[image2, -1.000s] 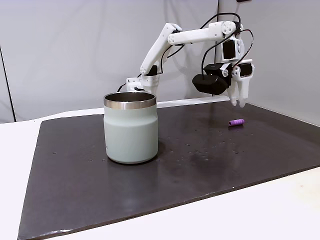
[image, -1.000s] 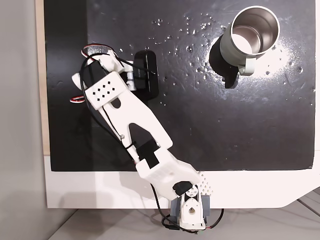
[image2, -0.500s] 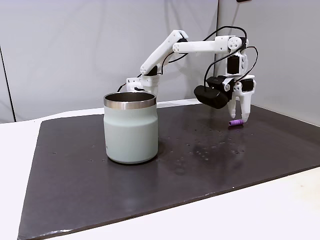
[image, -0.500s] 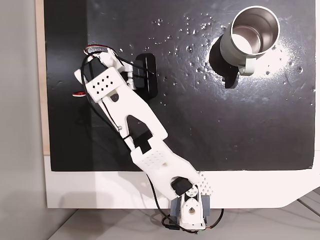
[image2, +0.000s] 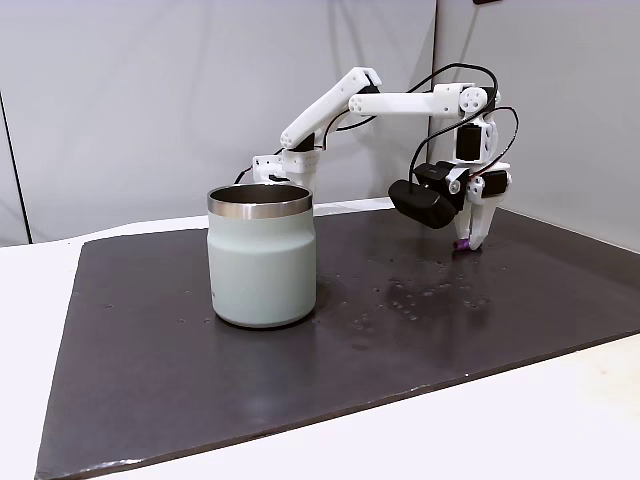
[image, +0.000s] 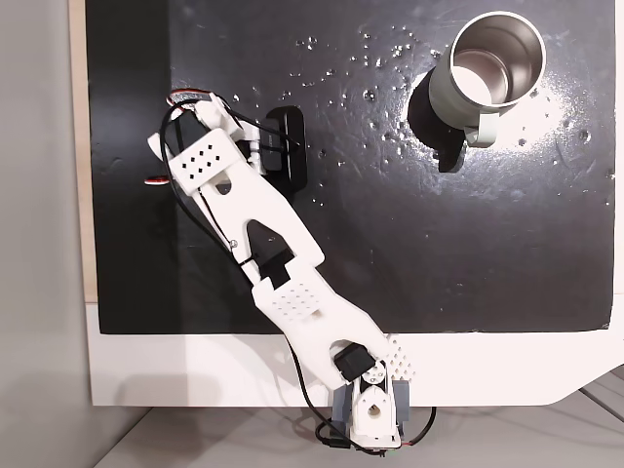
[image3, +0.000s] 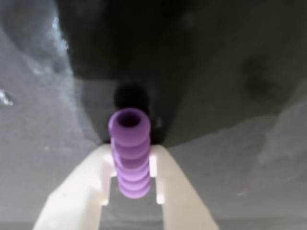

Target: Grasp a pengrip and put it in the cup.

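The purple ribbed pengrip [image3: 129,143] lies on the black mat, its open end facing the wrist camera, and both white fingers [image3: 103,167] press against its sides. My gripper [image3: 130,152] is shut on the pengrip. From the side, the gripper [image2: 472,240] points straight down with its tips on the mat at the far right, a sliver of the pengrip [image2: 461,245] showing at its foot. The grey-green steel-lined cup [image2: 262,270] stands upright well to the left of it. From above, the cup [image: 444,93] is at the top right, handle toward the arm's base.
The black mat [image: 390,244] covers most of a white table. The arm's black camera housing [image2: 425,203] hangs beside the gripper. The arm's base [image: 370,409] sits at the table's near edge in the view from above. Open mat lies between gripper and cup.
The arm has reached out and lowered; the gripper came down from above the mat onto the pengrip and its fingers closed around it. The cup has not moved.
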Controlling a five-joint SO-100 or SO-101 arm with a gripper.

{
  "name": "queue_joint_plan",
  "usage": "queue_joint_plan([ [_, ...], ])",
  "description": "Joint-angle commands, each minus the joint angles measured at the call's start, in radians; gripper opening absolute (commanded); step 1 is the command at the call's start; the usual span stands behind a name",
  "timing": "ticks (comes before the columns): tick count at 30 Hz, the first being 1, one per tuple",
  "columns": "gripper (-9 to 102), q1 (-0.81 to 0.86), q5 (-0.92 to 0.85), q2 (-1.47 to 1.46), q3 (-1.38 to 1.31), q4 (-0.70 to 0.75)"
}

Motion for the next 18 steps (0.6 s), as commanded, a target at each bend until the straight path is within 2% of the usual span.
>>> queue_joint_plan([
  [1, 0, 0.028, 0.008, 0.058, -0.043, 0.015],
  [9, 0, 0.087, -0.021, 0.301, 0.015, 0.028],
  [18, 0, 0.284, -0.087, 0.543, 0.104, 0.098],
])
